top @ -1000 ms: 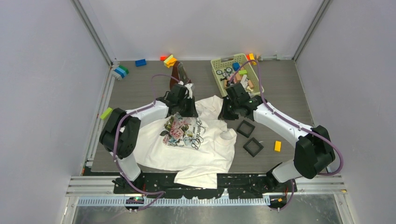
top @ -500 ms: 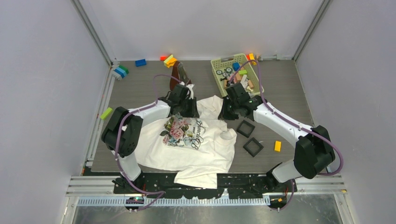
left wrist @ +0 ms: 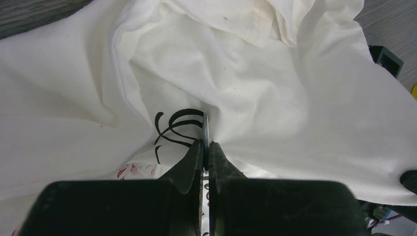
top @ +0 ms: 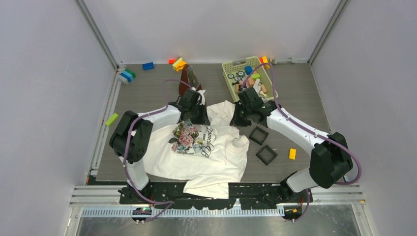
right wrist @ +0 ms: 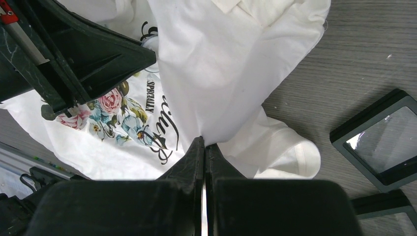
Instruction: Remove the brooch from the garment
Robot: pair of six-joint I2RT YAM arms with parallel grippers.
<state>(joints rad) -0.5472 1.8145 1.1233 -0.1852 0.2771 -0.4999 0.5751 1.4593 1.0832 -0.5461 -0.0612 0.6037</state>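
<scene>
The garment (top: pixel 206 162) is a white T-shirt with a rose print and black script, crumpled on the table between my arms. My left gripper (top: pixel 197 116) is at its upper middle. In the left wrist view my left gripper (left wrist: pixel 206 145) is shut on the brooch (left wrist: pixel 205 129), a thin silvery-grey piece seen edge-on, with the cloth (left wrist: pixel 295 98) bunched around it. My right gripper (top: pixel 238 119) is at the shirt's right edge. In the right wrist view it (right wrist: pixel 204 143) is shut on a lifted fold of the shirt (right wrist: pixel 221 73).
Two black square trays (top: pixel 258 135) (top: pixel 266 155) lie right of the shirt, and a small orange block (top: pixel 292 154) beyond them. A green basket (top: pixel 246 73) of odds stands at the back. Coloured bricks (top: pixel 147 66) (top: pixel 178 63) lie along the back edge.
The left arm's elbow has swung a little to the right. Both grippers stay shut in nearly the same places on the shirt.
</scene>
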